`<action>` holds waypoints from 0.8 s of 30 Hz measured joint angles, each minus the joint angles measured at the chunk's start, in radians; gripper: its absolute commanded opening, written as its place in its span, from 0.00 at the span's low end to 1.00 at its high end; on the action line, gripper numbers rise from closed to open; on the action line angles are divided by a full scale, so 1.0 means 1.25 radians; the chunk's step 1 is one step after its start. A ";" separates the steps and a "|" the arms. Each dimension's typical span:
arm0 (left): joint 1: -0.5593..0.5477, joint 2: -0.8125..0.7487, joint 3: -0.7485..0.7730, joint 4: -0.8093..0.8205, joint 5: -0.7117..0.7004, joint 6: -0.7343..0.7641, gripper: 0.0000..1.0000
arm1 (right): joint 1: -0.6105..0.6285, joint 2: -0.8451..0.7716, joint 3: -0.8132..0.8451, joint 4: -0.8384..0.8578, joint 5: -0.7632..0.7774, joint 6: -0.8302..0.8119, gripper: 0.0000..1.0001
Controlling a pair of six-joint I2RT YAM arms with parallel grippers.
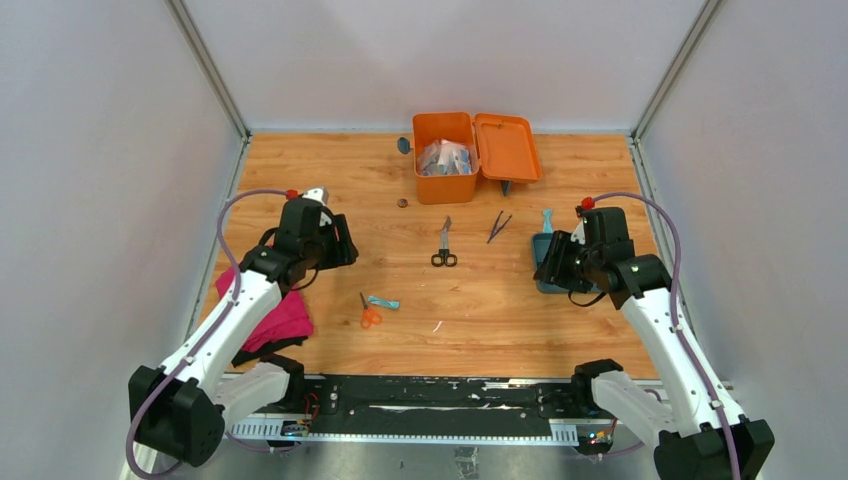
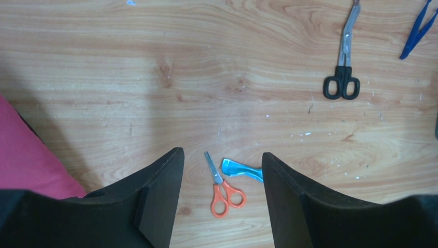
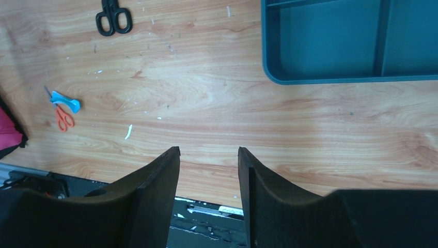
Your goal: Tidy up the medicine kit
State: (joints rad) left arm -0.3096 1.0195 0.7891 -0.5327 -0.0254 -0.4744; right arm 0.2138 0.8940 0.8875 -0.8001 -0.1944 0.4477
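Left pincer [image 2: 222, 154]: fingers apart, nothing clamped, off the worktop [image 1: 330, 170]; through the gap lie the orange-handled scissors [image 2: 223, 192] and just beside them a small blue packet [image 2: 241, 169], its right end hidden behind the right finger; what the packet is cannot be told. Further out: black-handled scissors [image 2: 343, 62], blade tip cut off by the top edge; blue tweezers [image 2: 416, 31], only partly in frame at the top right corner; pink cloth [image 2: 31, 155] cut off at the left edge, and in the top view part of it sits under the left arm.

Right pincer [image 3: 208, 150]: fingers apart, empty, above bare wood near the worktop's near edge; teal divided tray [image 3: 330, 77] further out, cropped at top and right, visible compartments bare; in the top view most of it is hidden behind the right wrist.

In the top view both pincers stick out past their own wrist housings.

Medicine kit [image 1: 445, 185]: at the far edge of the worktop, centre, well apart from both pincers; lid [image 1: 507, 147] swung open to the right; inside are clear packets, too small to identify; a small brown round thing [image 1: 403, 203] lies near its front left corner, unidentifiable.
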 measured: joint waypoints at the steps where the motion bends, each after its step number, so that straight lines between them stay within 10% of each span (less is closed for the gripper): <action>1: 0.000 0.008 0.011 0.000 0.001 0.001 0.62 | 0.000 0.000 0.000 0.000 0.014 0.000 0.52; 24: 0.000 0.109 0.060 0.093 0.003 0.005 0.62 | 0.000 0.002 -0.001 0.000 0.039 0.008 0.52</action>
State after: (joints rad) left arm -0.3099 1.1561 0.8646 -0.4164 -0.0219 -0.4679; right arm 0.2138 0.8959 0.8860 -0.7998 -0.1452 0.4580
